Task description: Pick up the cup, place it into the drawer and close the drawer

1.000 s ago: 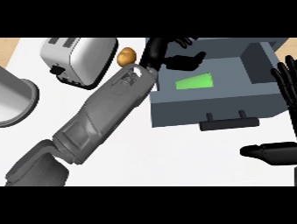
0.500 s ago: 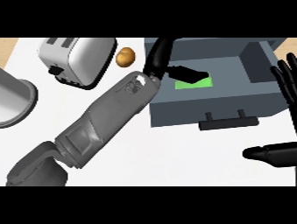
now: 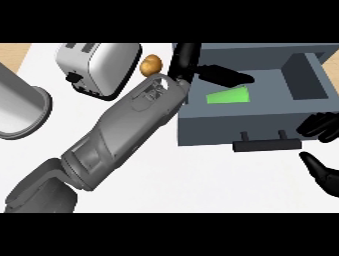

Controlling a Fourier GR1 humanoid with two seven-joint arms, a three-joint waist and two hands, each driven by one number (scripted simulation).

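Note:
The green cup (image 3: pixel 227 96) lies on the floor of the open grey drawer (image 3: pixel 312 102), near its left side. My left forearm slants up from the lower left, and my left hand (image 3: pixel 201 70) hovers over the drawer's back left corner with straight fingers just above the cup, not holding it. At the right edge, my right hand (image 3: pixel 328 126) sits by the right end of the drawer's front. Its fingers bend loosely toward the front and its thumb spreads out below. The drawer's dark handle (image 3: pixel 268 145) is left of that hand.
A silver toaster (image 3: pixel 98 67) stands at the back left, with a small brown potato (image 3: pixel 151 63) beside it. A large steel cylinder (image 3: pixel 9 102) lies at the far left. White countertop (image 3: pixel 201 180) stretches in front of the drawer.
My left hand has lifted toward the drawer's back left, uncovering the cup. My right hand has come down and inward from the right edge to the drawer's front.

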